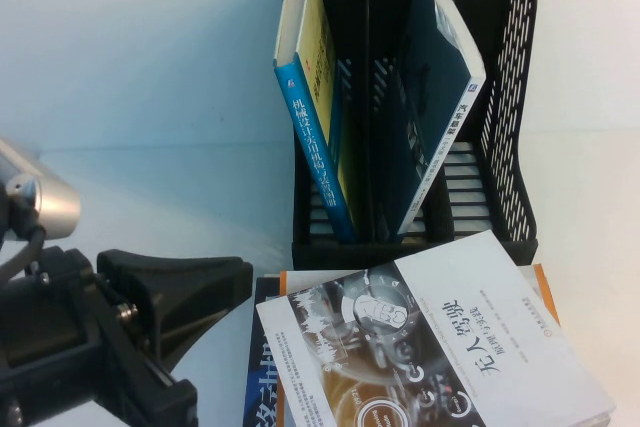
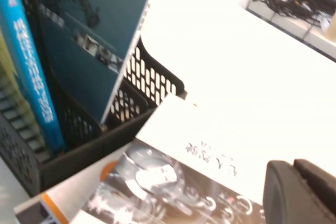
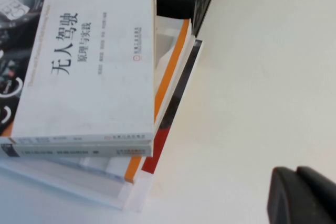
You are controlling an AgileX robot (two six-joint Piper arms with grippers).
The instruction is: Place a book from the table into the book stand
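The book (image 1: 430,97), dark teal back outward with a white spine, stands leaning to the right inside the black book stand (image 1: 510,67), in a slot right of the blue-spined yellow book (image 1: 315,137). The left wrist view shows the teal book (image 2: 89,40) in the stand (image 2: 152,80). My left gripper (image 1: 240,282) is shut and empty at the front left, beside a stack of books; its fingers meet in the left wrist view (image 2: 293,163). My right gripper (image 3: 296,171) is shut and empty over bare table (image 3: 252,103) right of the stack; it is out of the high view.
A stack of books lies just in front of the stand, topped by a white book with a dark circular graphic (image 1: 440,337), which also shows in the right wrist view (image 3: 94,56). The stand's rightmost slot (image 1: 465,187) holds nothing. Cables lie on a far surface (image 2: 294,3).
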